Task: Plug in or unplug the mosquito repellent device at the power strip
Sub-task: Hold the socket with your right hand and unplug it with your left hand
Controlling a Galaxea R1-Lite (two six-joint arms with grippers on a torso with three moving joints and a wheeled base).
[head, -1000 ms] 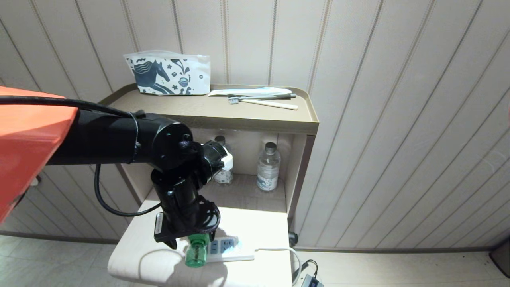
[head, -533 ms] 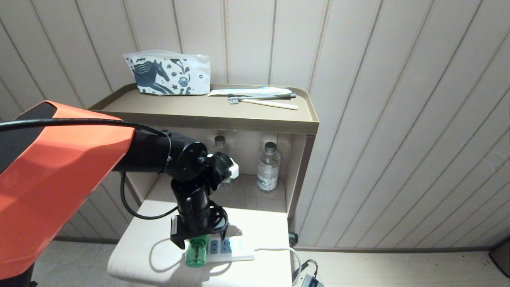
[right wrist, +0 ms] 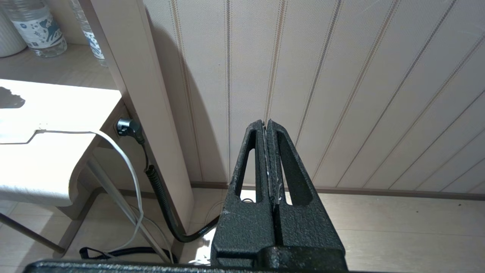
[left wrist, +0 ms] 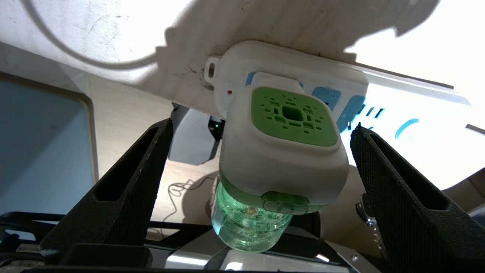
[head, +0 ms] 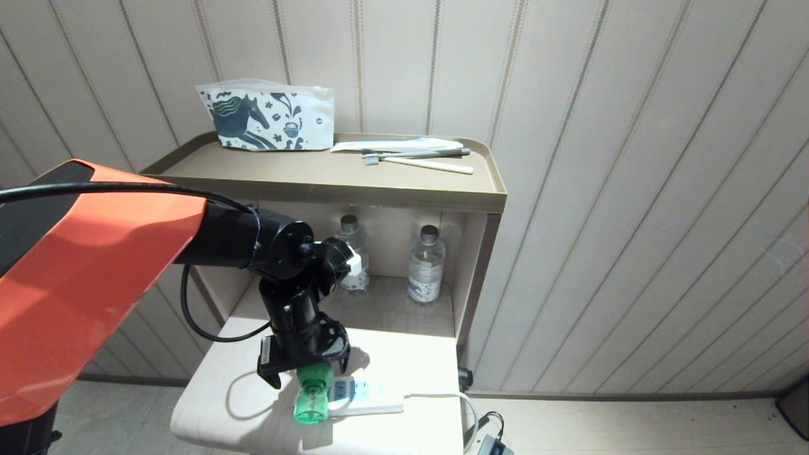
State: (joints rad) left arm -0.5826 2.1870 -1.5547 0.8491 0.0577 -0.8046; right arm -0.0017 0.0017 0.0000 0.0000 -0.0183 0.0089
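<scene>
A: Head view: left gripper (head: 303, 373) over the near table (head: 208, 404), right above the repellent device (head: 313, 395).
B: Jaws?
A: Spread wide, both fingers (left wrist: 125, 182) clear of the device's white-and-green head.
B: Device position?
A: Seated in the end socket of the power strip (head: 363, 395), green bottle sticking out toward the table's front edge.
B: Right side?
A: Right gripper (right wrist: 267, 132) pressed together, parked low beside the wall.
</scene>
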